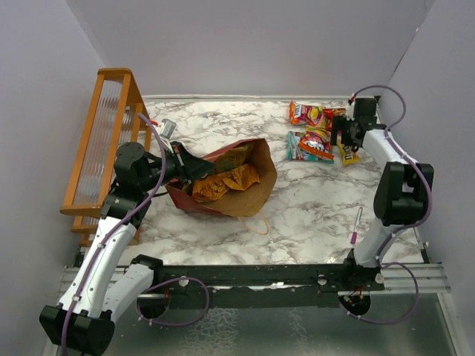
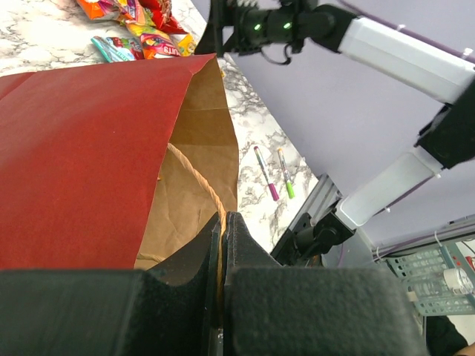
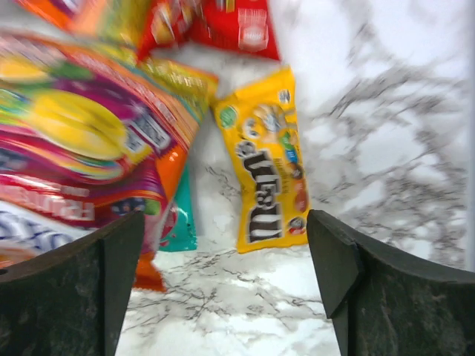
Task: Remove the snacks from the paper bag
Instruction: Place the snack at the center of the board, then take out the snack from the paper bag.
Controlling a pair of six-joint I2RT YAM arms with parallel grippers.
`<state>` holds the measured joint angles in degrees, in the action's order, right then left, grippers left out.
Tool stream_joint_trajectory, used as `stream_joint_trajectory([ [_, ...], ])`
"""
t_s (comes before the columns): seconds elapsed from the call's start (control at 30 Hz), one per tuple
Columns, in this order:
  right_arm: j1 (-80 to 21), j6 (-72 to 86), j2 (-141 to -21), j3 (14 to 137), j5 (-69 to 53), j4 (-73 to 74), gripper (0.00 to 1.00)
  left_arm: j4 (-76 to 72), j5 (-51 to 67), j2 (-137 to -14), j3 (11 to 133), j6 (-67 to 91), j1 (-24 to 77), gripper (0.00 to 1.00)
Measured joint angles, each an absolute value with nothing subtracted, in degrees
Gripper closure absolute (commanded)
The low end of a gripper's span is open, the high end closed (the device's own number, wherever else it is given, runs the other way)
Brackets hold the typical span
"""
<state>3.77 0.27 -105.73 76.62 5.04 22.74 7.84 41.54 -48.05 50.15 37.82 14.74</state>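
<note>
The dark red paper bag (image 1: 249, 182) stands upright mid-table, mouth up, with orange snack packets (image 1: 223, 182) inside. My left gripper (image 1: 185, 165) is shut on the bag's tan handle (image 2: 200, 178) at the mouth; the wrist view shows the red outside (image 2: 82, 163) and brown inside. At the far right lie several snacks: a red-orange packet (image 1: 306, 113), a teal one (image 1: 298, 147) and a yellow M&M's pack (image 1: 346, 154), also seen in the right wrist view (image 3: 267, 167). My right gripper (image 1: 340, 133) hovers open and empty just over them (image 3: 223, 274).
An orange wooden rack (image 1: 104, 144) stands along the left edge. A pink pen (image 1: 357, 225) lies near the right arm's base; the pink pen (image 2: 265, 173) and a green pen (image 2: 285, 173) show in the left wrist view. A loose bag handle (image 1: 256, 221) loops toward the front.
</note>
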Motion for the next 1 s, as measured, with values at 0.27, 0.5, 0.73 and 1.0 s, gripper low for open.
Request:
stream_joint_trajectory([
  [0.27, 3.77, 2.83, -85.82, 81.23, 1.89, 21.26, 0.01, 7.66, 41.54, -48.07, 50.15, 37.87, 14.74, 1.0],
  [0.5, 3.75, 9.89, -58.06, 52.71, -3.57, -4.95, 0.01, 7.11, 41.54, -48.07, 50.15, 38.02, 14.74, 1.0],
  [0.73, 1.23, 22.61, -58.19, 46.78, -26.68, -16.86, 0.01, 6.87, 41.76, -47.99, 50.15, 38.02, 14.74, 1.0],
  [1.0, -24.29, 21.63, -56.8, 47.2, -41.08, -20.97, 0.01, 5.74, 42.48, -46.37, 50.11, 38.02, 14.74, 1.0],
])
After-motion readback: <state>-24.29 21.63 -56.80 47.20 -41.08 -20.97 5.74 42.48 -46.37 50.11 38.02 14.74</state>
